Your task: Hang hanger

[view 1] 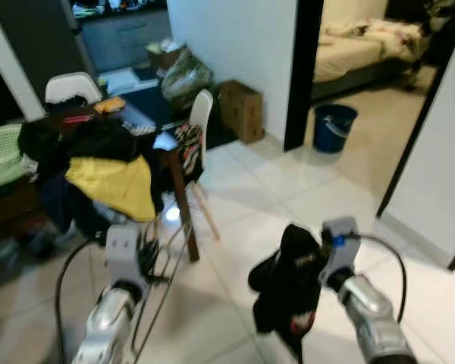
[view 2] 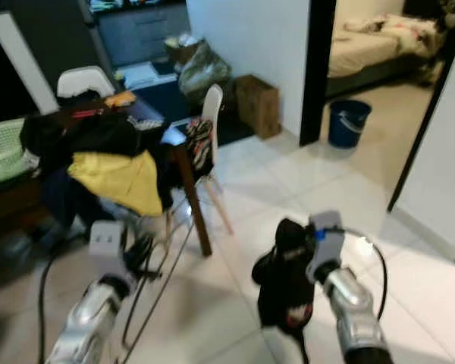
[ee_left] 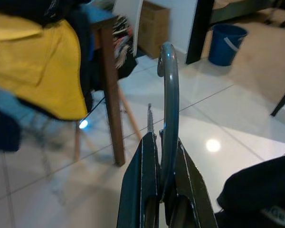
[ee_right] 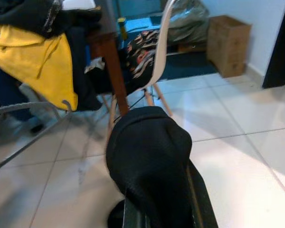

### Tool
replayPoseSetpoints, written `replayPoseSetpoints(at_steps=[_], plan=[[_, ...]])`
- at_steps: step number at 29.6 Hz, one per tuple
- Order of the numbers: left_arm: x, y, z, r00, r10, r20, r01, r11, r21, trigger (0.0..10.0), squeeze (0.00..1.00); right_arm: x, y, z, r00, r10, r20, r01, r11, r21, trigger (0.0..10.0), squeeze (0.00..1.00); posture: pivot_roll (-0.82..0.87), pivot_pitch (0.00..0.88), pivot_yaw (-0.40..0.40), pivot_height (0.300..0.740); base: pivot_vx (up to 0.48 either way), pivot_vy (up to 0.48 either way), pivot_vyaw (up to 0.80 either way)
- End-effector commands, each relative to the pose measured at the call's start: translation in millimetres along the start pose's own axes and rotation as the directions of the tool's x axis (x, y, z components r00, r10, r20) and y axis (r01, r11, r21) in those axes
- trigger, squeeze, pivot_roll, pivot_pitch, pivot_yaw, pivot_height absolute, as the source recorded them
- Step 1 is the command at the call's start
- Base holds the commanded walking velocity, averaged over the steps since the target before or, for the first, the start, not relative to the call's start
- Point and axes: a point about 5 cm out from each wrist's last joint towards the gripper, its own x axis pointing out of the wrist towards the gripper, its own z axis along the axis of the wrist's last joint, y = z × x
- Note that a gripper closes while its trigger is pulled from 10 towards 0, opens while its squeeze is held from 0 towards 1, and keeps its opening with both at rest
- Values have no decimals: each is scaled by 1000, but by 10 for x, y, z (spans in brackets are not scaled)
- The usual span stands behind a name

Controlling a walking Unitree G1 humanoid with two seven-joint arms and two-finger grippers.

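Note:
A thin metal wire hanger (view 1: pixel 169 262) hangs low in front of me, its grey hook (ee_left: pixel 169 90) standing up between the fingers of my left gripper (ee_left: pixel 162 142), which is shut on it. My left gripper (view 1: pixel 145 256) is at the lower left, above the tiled floor and near the table leg. My right gripper (view 1: pixel 312 259), at the lower right, is shut on a black garment (view 1: pixel 287 292). The garment (ee_right: pixel 149 154) drapes over that gripper's fingers and partly hides them.
A wooden table (view 1: pixel 176 186) at the left is piled with dark clothes and a yellow garment (view 1: pixel 115 186). Around it are a white chair (view 1: pixel 202 114), a green basket (view 1: pixel 0 155), a cardboard box (view 1: pixel 241 110) and a blue bucket (view 1: pixel 334 127) by the bedroom doorway. A white wall (view 1: pixel 432 174) stands to the right.

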Motion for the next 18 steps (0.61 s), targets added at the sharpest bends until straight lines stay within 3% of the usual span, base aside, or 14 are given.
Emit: replayPoseSetpoints(at_steps=[1,6,12,18], plan=[[23,-38,45,999,-20,27,20,1000,-5,10000,0,19,-34,94,999,-5,33,5,1000,7,10000,0,-20,0,44,740,480,0,0],[26,-50,65,999,-30,36,30,1000,4,10000,0,44,-41,151,999,-5,54,5,1000,10,10000,0,-19,0,42,740,480,0,0],[68,-237,257,978,-183,103,181,983,27,10000,0,250,-91,610,980,-16,199,12,1000,21,10000,0,-14,0,29,740,480,0,788],[26,-289,186,977,-206,48,204,978,47,10000,0,396,-3,867,965,34,260,-28,999,-28,10000,0,-14,0,33,740,480,0,788]])
